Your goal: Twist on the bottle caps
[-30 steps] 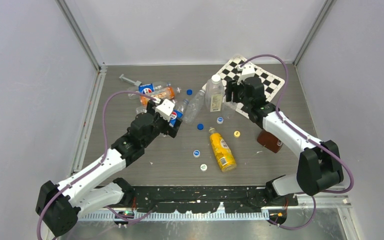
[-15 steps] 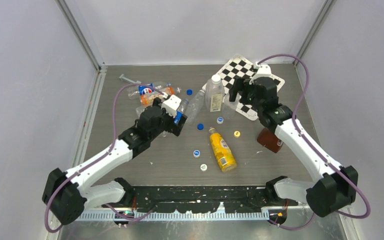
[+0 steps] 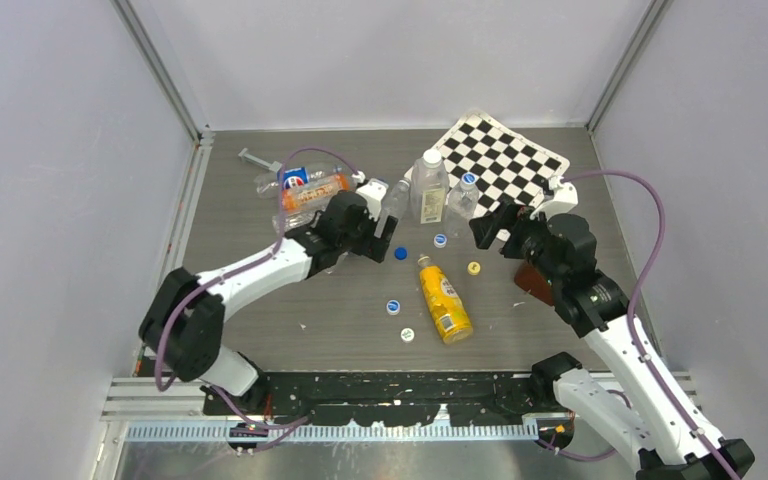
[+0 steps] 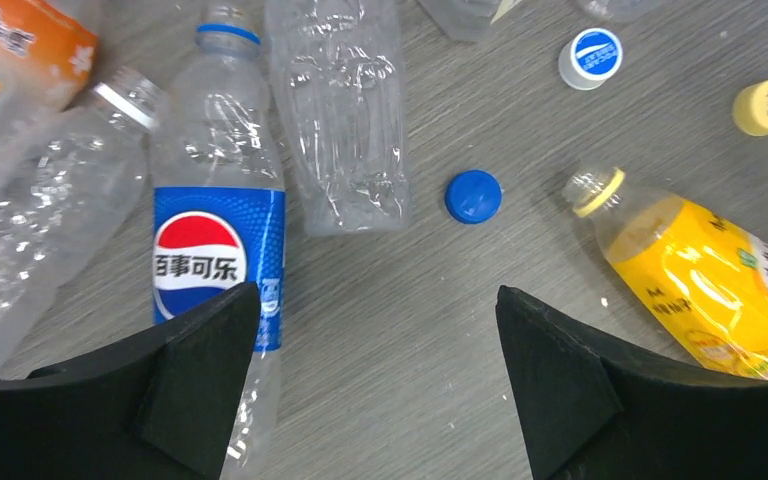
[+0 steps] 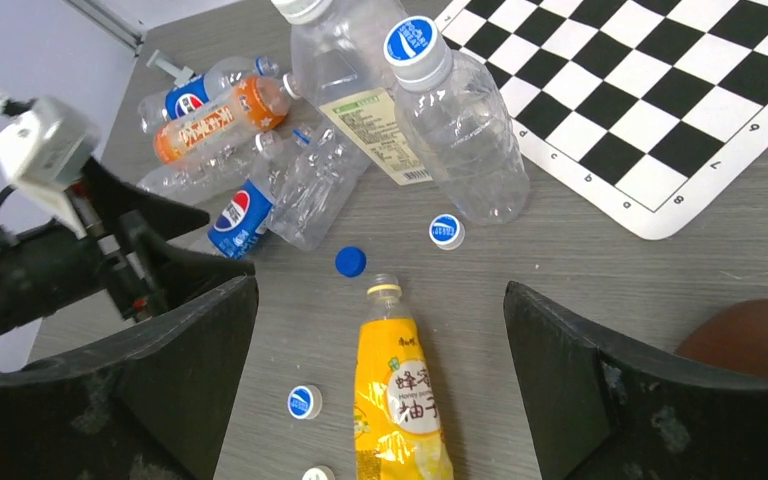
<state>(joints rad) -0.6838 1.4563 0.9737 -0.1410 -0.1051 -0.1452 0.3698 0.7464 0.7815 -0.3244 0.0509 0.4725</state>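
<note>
— Where are your hands now?
— My left gripper (image 4: 375, 310) is spread wide and holds nothing. A plain blue cap (image 4: 473, 196) lies ahead of it, just beside one end of a slim clear bottle (image 4: 345, 120) lying flat. My right gripper (image 5: 380, 290) is spread and empty too.
— Other bottles?
— A capped slim bottle (image 5: 457, 130) stands beside the labelled bottle (image 5: 345, 90) (by the checkerboard mat (image 5: 660, 110)).

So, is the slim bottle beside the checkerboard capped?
Capped. The slim bottle stands upright with a blue-and-white cap on its neck; how tightly, cannot tell.
</note>
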